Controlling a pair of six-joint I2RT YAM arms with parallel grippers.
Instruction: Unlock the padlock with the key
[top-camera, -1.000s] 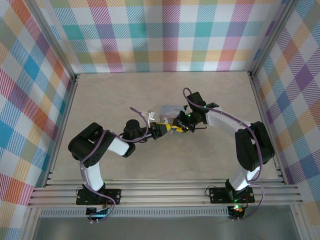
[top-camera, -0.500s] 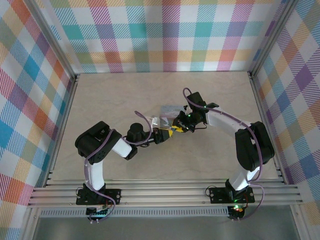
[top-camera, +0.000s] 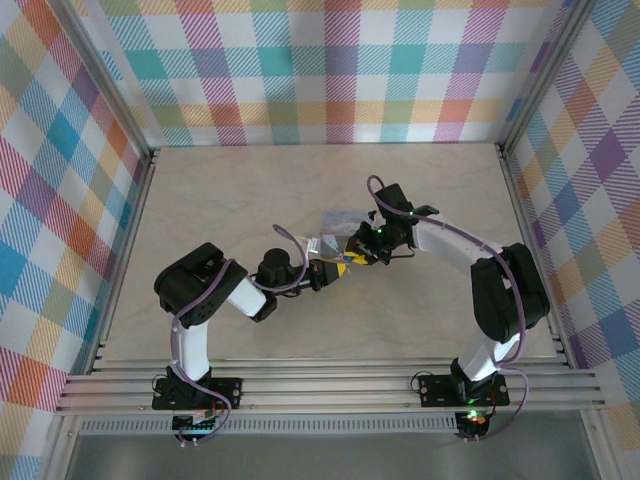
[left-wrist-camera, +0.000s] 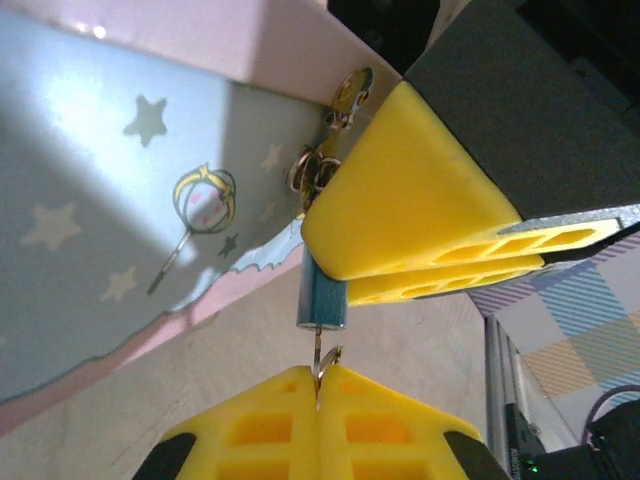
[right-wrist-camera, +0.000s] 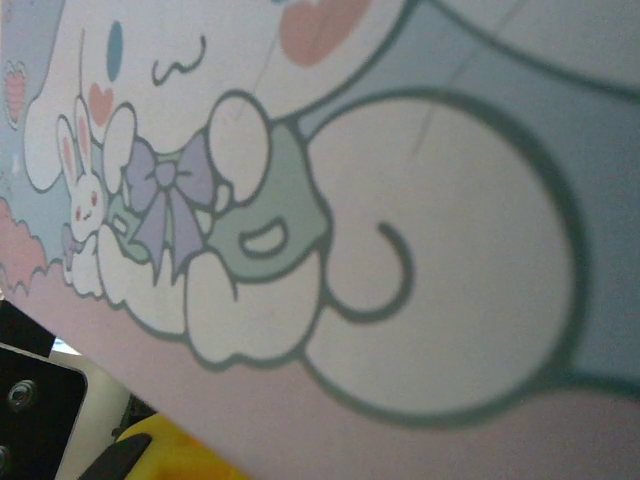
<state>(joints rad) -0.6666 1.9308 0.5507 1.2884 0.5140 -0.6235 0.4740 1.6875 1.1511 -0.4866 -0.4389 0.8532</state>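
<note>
A: Beige table (top-camera: 200, 220) with checked walls (top-camera: 330, 70) around it. Where do the two arms meet?

B: Near the middle of the table. The left arm (top-camera: 225, 295) reaches in from 8 o'clock and the right arm (top-camera: 455, 240) from 3 o'clock. Their yellow tips are almost touching.

A: And the tin?

B: The pale blue tin (top-camera: 338, 217) is printed with stars and a white cartoon animal. It lies at 12 o'clock of the left jaws, close to both wrist cameras.

A: Where is the padlock?

B: The small blue padlock (left-wrist-camera: 322, 298) is just beside the tin's pink edge. The right jaws are clamped on its upper end, which is hidden under their yellow fingers (left-wrist-camera: 400, 190).

A: Anything smaller?

B: A metal latch sits at 12 o'clock of the padlock, against the tin. At 6 o'clock a thin metal key (left-wrist-camera: 318, 352) sticks out of the padlock's bottom. The left jaws are pressed together, and their fingers (left-wrist-camera: 250, 430) pinch the key's end in the seam.
</note>
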